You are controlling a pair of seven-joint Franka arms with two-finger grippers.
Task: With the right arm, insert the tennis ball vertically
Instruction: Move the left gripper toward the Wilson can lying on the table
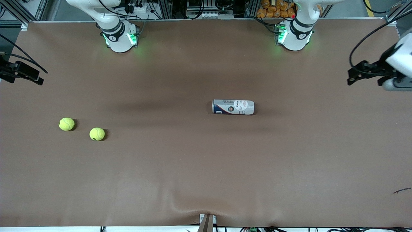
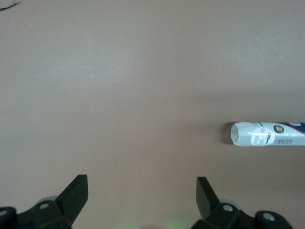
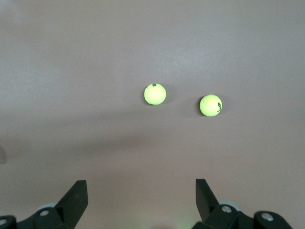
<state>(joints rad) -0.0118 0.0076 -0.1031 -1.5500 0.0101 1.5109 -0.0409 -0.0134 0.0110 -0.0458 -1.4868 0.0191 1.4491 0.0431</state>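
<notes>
Two fuzzy yellow-green tennis balls, one [image 1: 66, 124] and the other [image 1: 97, 134], lie toward the right arm's end from the white-labelled ball can [image 1: 233, 107], which lies on its side. The right gripper [image 3: 141, 198] hangs above the table with fingers apart and empty; the left gripper [image 2: 142, 196], likewise open and empty, is moving.

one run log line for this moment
right gripper: open, waiting | left gripper: open, moving | two yellow-green tennis balls: on table | white ball can: lying sideways

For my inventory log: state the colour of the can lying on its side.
The tennis ball can is mostly white with a dark blue band; front view shows it best.
</notes>
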